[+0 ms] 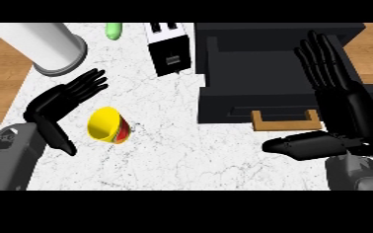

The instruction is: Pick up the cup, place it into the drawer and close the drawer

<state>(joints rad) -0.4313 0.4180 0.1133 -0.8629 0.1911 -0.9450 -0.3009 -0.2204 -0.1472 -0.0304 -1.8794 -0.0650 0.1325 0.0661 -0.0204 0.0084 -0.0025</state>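
Head view: cup (pixel 109 125) apparently just beside left hand (pixel 59 103).

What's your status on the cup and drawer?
Left hand open beside the cup, not gripping. Right hand open, over the drawer. Cup upright on the counter; drawer open. Nothing lies between them.

Left black hand (pixel 59 101) was open at lower left, fingers straight, thumb down. Right black hand (pixel 336 103) open, fingers straight up, thumb left.
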